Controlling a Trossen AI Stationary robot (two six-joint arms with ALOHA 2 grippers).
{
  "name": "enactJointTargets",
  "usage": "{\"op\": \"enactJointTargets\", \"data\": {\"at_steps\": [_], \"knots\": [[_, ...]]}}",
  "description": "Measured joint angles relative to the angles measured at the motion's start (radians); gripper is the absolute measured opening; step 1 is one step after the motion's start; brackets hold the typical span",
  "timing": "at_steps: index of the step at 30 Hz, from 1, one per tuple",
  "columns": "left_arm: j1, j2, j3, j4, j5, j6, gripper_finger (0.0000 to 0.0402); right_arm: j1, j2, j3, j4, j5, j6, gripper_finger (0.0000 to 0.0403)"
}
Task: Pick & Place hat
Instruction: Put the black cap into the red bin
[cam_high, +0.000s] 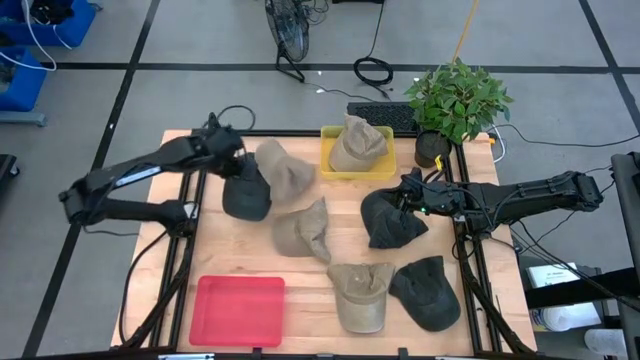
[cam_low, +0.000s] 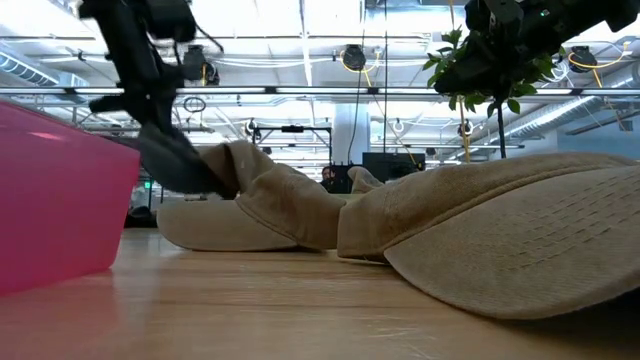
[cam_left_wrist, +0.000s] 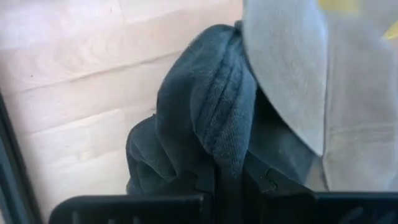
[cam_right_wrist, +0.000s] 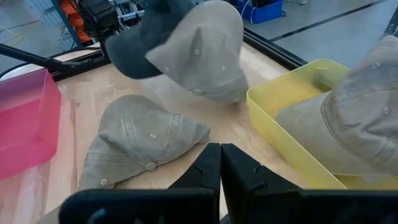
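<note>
My left gripper (cam_high: 233, 162) hovers near the table's far left, shut on a dark grey hat (cam_high: 246, 194) that hangs beneath it (cam_low: 178, 160). My right gripper (cam_high: 404, 190) sits right of centre with its fingers shut (cam_right_wrist: 220, 149), above a second dark hat (cam_high: 391, 222). In the low view that hat does not show. A tan hat (cam_high: 357, 146) lies in the yellow bin (cam_high: 329, 160). A red bin (cam_high: 240, 309) stands at the near left. My left gripper pinches a raised fold of the dark hat's crown (cam_left_wrist: 225, 134) between its two fingers, coming from above and slanting down. The hat hangs below the fingers, tilted, and its lower edge (cam_low: 215, 182) lies close by a tan hat. My right gripper is shut over the second dark hat, coming level from the table's right. Its fingers (cam_right_wrist: 208, 163) hold nothing, and no cloth shows past them. The hat lies on the table beneath it (cam_low: 478, 68).
Tan hats lie at far centre (cam_high: 287, 166), mid-table (cam_high: 306, 230) and near centre (cam_high: 360, 296). Another dark hat (cam_high: 430, 291) lies near right. A potted plant (cam_high: 455, 100) stands at the far right corner. Bare wood shows between the red bin and the mid-table hat.
</note>
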Motion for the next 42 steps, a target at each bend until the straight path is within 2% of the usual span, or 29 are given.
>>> {"op": "enactJointTargets", "data": {"at_steps": [3, 8, 14, 26, 28, 30, 32, 36, 39, 42], "knots": [[-0.064, -0.068, 0.0, -0.017, -0.086, -0.079, 0.003, 0.0, 0.0, 0.0, 0.0, 0.0, 0.0, 0.0], [-0.131, -0.11, 0.0, -0.046, -0.252, -0.191, 0.003, 0.0, 0.0, 0.0, 0.0, -0.001, 0.0, 0.0], [-0.179, -0.109, 0.0, -0.031, -0.264, -0.209, 0.003, 0.0, 0.0, 0.0, 0.0, -0.004, 0.0, 0.0], [-0.201, -0.108, 0.0, -0.071, -0.441, -0.265, 0.003, 0.001, 0.0, 0.0, 0.0, -0.005, 0.004, 0.0], [-0.201, -0.108, 0.0, -0.043, -0.436, -0.242, 0.003, 0.001, 0.0, 0.0, 0.001, -0.005, 0.004, 0.0], [-0.204, -0.108, 0.0, 0.029, -0.364, -0.137, 0.003, 0.001, 0.0, 0.0, 0.0, -0.005, 0.004, 0.0], [-0.215, -0.108, 0.001, 0.047, -0.335, -0.09, 0.003, 0.001, 0.0, 0.0, 0.001, -0.005, 0.004, 0.0], [-0.218, -0.111, 0.001, -0.006, -0.474, -0.168, 0.003, 0.001, 0.0, 0.0, 0.004, -0.005, 0.004, 0.0], [-0.209, -0.115, 0.004, 0.017, -0.45, -0.117, 0.003, 0.001, 0.0, 0.0, 0.019, -0.005, 0.004, 0.0], [-0.209, -0.115, 0.014, -0.021, -0.45, -0.129, 0.003, 0.001, 0.0, 0.0, 0.035, -0.005, 0.003, 0.0]]}}
